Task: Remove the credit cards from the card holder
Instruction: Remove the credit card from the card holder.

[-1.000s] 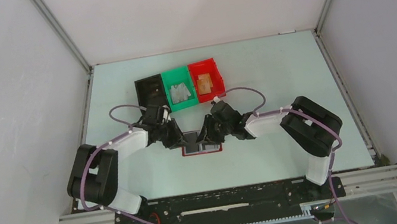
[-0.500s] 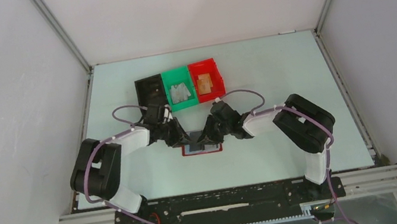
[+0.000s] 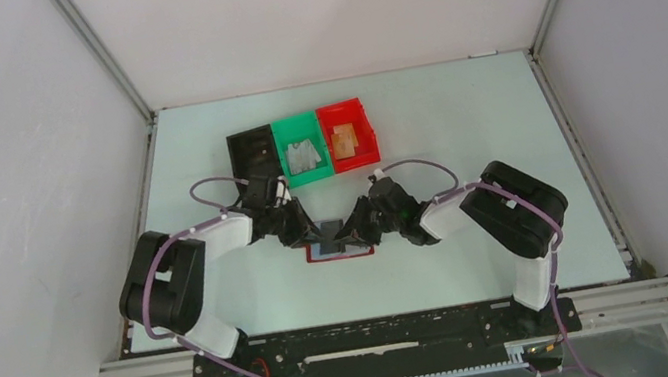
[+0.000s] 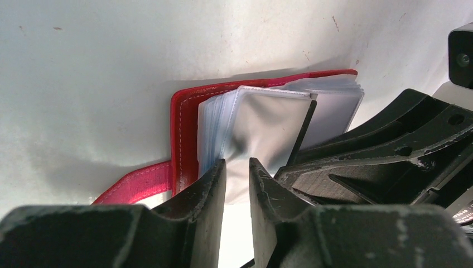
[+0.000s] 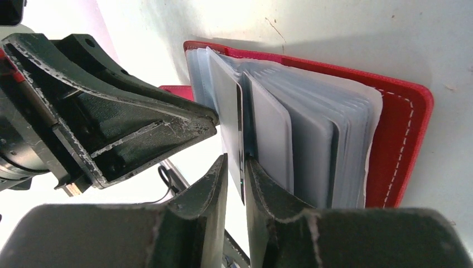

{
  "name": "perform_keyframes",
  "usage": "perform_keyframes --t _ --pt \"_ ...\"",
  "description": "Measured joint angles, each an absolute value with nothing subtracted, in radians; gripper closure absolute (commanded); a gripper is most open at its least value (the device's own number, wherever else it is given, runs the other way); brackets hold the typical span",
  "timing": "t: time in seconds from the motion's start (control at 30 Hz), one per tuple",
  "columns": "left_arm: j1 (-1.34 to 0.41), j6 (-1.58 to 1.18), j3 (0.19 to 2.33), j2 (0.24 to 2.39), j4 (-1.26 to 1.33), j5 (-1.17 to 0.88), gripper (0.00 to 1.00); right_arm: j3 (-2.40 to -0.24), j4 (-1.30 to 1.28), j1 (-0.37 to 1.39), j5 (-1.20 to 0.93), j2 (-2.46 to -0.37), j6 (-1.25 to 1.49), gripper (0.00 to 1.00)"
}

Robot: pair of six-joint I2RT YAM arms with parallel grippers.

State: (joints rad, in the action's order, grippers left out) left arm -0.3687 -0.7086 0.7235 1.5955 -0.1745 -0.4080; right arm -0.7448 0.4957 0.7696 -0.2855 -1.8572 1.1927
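Card holder [image 3: 338, 249], a dark-red folding wallet, lies open on the pale table [image 3: 462, 128] between both grippers. The left gripper [image 4: 237, 163] is part open at a clear plastic sleeve [image 4: 262, 123]; the right gripper [image 5: 236, 161] is closing around a thin grey credit card [image 5: 226, 111]. Beyond stand a black plastic bin [image 3: 249, 147], a green plastic bin [image 3: 308, 178] and a red plastic bin [image 3: 347, 106].

left gripper [image 3: 312, 237] and right gripper [image 3: 352, 234] hide most of the card holder [image 3: 338, 253] from above (bins [image 3: 276, 152] hold things too small to tell).

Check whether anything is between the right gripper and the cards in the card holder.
Nothing visible. The right gripper is still slightly open around what looks like a dark-edged card standing up from the card holder. The left gripper is part open at a clear sleeve right beside it, close but not in between.
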Motion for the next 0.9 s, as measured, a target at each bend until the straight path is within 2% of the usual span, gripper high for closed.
perform_keyframes --t 0.2,0.33,0.4,0.9 --pt "-0.369 -0.709 0.724 1.596 -0.175 -0.408 0.71 -0.722 0.540 0.763 -0.291 -1.857 1.214 0.77" --pt "-0.368 -0.709 0.724 1.597 -0.175 -0.408 0.71 -0.708 0.560 0.759 -0.290 -1.857 1.222 0.95" --pt "-0.368 -0.709 0.724 1.597 -0.175 -0.408 0.71 -0.701 0.567 0.757 -0.291 -1.857 1.231 1.00" --pt "-0.377 -0.720 0.724 1.614 -0.153 -0.446 0.71 -0.554 0.707 0.739 -0.283 -1.806 1.275 1.00"
